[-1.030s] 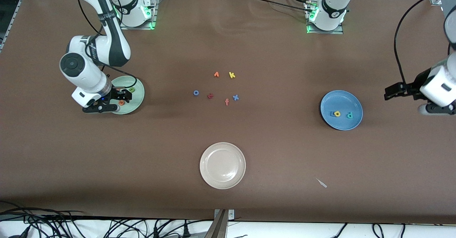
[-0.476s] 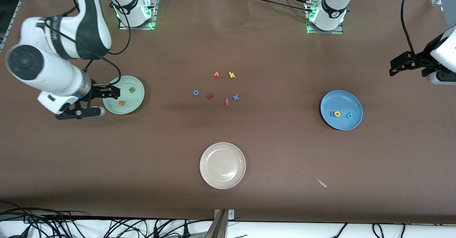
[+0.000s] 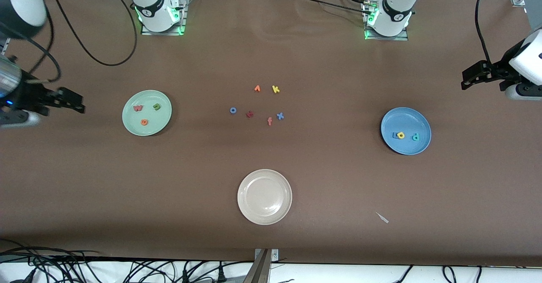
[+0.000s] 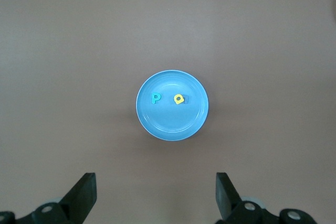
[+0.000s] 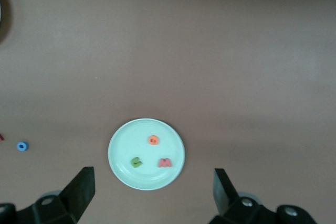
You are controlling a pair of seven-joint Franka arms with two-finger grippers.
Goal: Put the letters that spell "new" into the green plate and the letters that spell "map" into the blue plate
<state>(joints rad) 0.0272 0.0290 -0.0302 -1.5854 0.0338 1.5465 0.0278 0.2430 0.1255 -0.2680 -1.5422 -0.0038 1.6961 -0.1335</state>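
The green plate (image 3: 147, 101) (image 5: 123, 148) holds the salmon "w" (image 3: 138, 108) (image 5: 165, 162), the green "n" (image 3: 157, 106) (image 5: 137, 162) and the orange "e" (image 3: 144, 122) (image 5: 153, 140). In the blue plate (image 3: 405, 145) (image 4: 172, 124) lie the teal "p" (image 3: 416, 137) (image 4: 155, 98) and the yellow "a" (image 3: 400, 135) (image 4: 179, 99), which overlaps the blue "m" (image 3: 394, 135). My right gripper (image 3: 74, 101) (image 5: 152, 179) hangs open and empty, high over the table's right-arm end beside the green plate. My left gripper (image 3: 468, 79) (image 4: 156, 182) is open and empty, high over the left-arm end.
A cream-white plate (image 3: 264, 215) sits near the front camera. Mid-table lie loose letters: an orange one (image 3: 257, 88), yellow "k" (image 3: 275, 89), blue "o" (image 3: 233, 110), dark red "t" (image 3: 250, 114), orange "f" (image 3: 269, 121), blue "x" (image 3: 280, 115). A white scrap (image 3: 382, 217) lies beside the cream plate.
My right gripper has risen from the green plate and drawn away toward the table's end, uncovering the "w" in the plate. The left gripper lifted slightly, then held still.
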